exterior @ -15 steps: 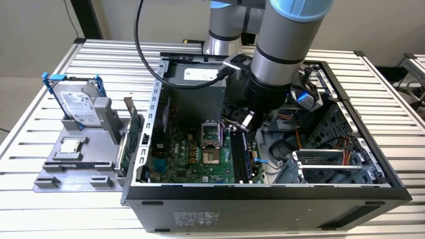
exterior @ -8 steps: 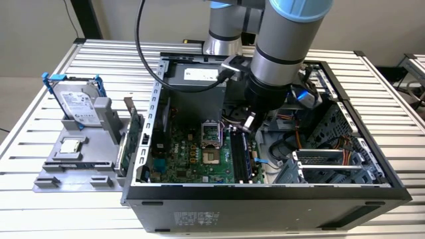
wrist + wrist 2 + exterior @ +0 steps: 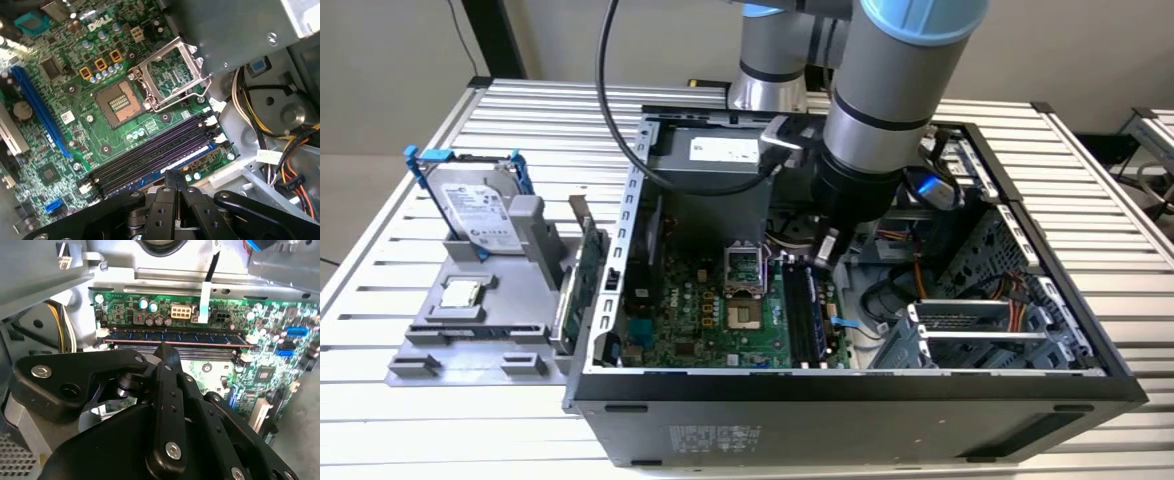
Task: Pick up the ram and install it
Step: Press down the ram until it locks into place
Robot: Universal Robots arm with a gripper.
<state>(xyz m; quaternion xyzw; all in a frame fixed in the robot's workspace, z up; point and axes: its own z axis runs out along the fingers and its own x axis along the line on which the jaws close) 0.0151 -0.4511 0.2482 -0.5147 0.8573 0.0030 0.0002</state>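
The ram, a thin dark stick with bluish chips, stands lengthwise in the outermost of the black motherboard slots; it is also seen in the first wrist view. My gripper is shut, its two black fingers pressed together with no gap, and its tip hovers above the stick, nearer the far end. In the second wrist view the gripper points straight at the stick. In the exterior view the gripper reaches down into the open computer case over the far end of the slots.
An open CPU socket lies beside the slots. Coloured cables and a metal drive cage crowd the case on the exterior view's right. Outside, a grey holder carries a silver hard drive and a green expansion card.
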